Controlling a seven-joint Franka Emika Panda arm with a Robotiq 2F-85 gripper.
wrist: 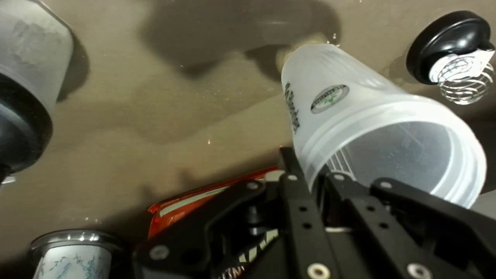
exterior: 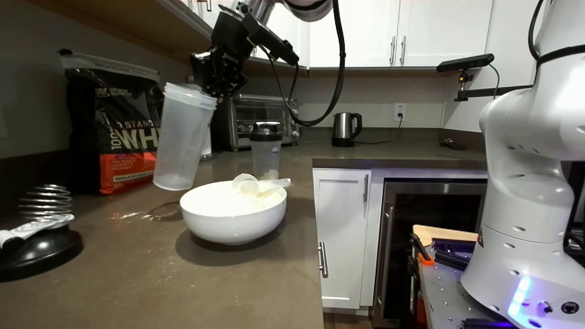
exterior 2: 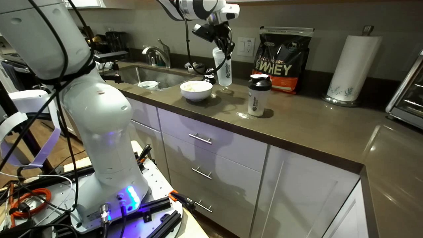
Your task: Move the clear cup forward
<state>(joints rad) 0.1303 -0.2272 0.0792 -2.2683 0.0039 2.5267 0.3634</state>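
The clear cup (exterior: 185, 137) is a tall frosted tumbler without a lid. It hangs tilted just above the counter, its open rim up, and also shows in an exterior view (exterior 2: 222, 67). My gripper (exterior: 218, 93) is shut on the cup's rim wall, one finger inside and one outside. In the wrist view the cup (wrist: 329, 89) points its base away from me, and the gripper (wrist: 306, 166) pinches its near rim edge. In an exterior view the gripper (exterior 2: 228, 53) partly covers the rim.
A white bowl (exterior: 233, 224) with powder and a scoop stands near the counter edge. A black-lidded shaker (exterior 2: 257, 99), a whey bag (exterior 2: 281, 59) and a paper towel roll (exterior 2: 353, 66) stand on the counter. A black lid with a wire whisk ball (wrist: 449, 44) lies near the cup.
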